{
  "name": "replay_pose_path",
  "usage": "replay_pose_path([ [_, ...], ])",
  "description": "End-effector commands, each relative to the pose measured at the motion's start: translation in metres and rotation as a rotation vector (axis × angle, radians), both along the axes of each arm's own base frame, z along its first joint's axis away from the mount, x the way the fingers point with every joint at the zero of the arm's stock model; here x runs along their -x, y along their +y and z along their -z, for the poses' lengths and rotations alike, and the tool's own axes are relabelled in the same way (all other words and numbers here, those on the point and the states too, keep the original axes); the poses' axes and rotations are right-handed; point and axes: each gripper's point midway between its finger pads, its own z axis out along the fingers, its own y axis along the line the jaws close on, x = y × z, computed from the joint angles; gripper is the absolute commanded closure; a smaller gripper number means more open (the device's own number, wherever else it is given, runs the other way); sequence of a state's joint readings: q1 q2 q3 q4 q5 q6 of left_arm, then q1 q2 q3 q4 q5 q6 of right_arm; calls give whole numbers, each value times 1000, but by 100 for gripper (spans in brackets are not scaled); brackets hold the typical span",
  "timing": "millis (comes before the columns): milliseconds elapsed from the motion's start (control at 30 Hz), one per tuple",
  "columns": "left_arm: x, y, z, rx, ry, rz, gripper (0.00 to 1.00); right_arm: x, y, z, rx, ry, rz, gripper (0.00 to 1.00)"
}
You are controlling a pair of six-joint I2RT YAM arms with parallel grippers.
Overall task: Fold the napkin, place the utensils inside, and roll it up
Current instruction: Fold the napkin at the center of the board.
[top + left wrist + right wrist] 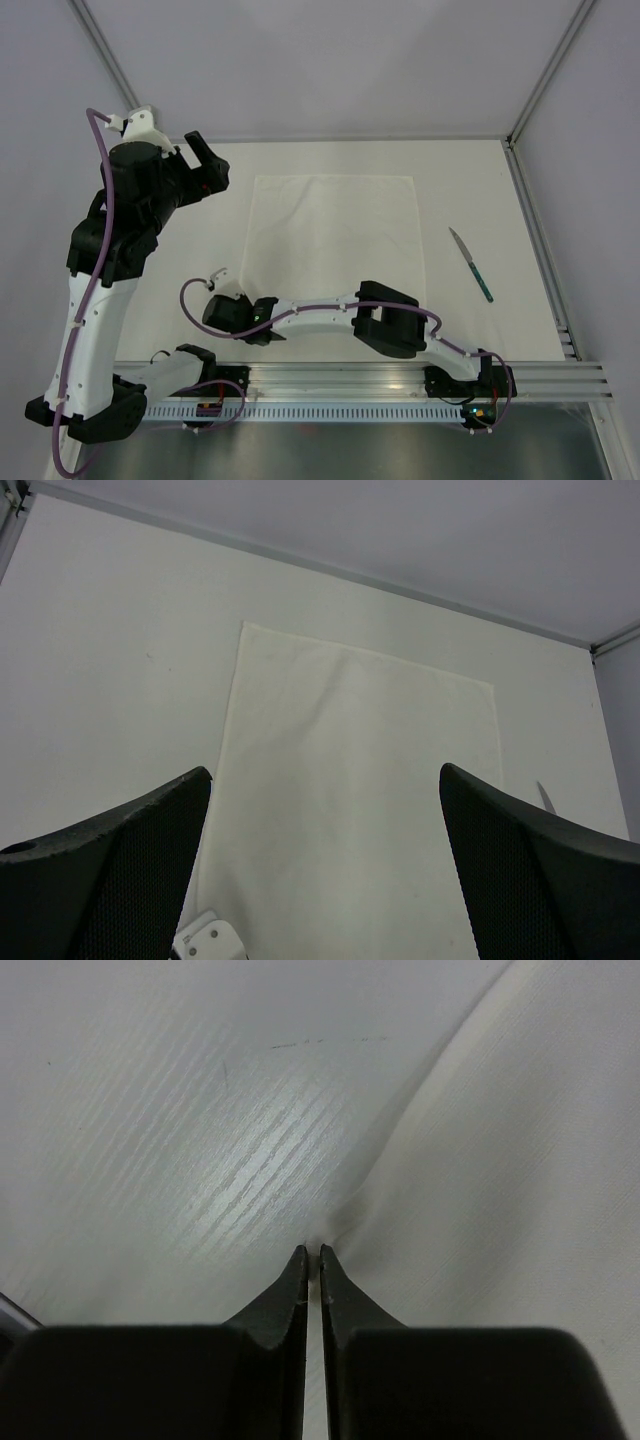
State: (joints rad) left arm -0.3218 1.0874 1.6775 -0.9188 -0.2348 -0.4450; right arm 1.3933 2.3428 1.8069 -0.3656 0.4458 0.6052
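"Napkin first: where does it lie?" asks one observer.

"Flat and fully spread at the middle of the table, with no fold in it yet," answers the other. "The knife, slim with a teal handle, lies well apart to its right on bare table, touched by nothing."

"And the right pincer?"

"Down at the near left corner of the cloth, jaws almost together. The wrist view shows a pucker in the fabric right at the tips, so it seems to have the edge pinched, though the slit between the jaws is too dark to show cloth inside."

"The left pincer?"

"Raised above the far left of the table, clear of the napkin, jaws spread wide and holding nothing."

"So how far along is the job?"

"Barely begun, by the look of it. The step in hand is the grasp for the first fold. The fold itself, the laying of the knife on the cloth and the rolling are all left to do."
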Motion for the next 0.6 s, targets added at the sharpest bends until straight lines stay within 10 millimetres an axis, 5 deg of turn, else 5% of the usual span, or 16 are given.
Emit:
replay_pose_path([
  [0, 1, 7, -7, -35, -28, -15, 0, 19, -12, 15, 69, 79, -53, 93],
  [233, 7, 9, -25, -5, -74, -22, 0, 32, 19, -20, 3, 106, -133, 96],
  [567, 16, 16, -42, -2, -124, -39, 0, 55, 44, -38, -44, 149, -209, 98],
])
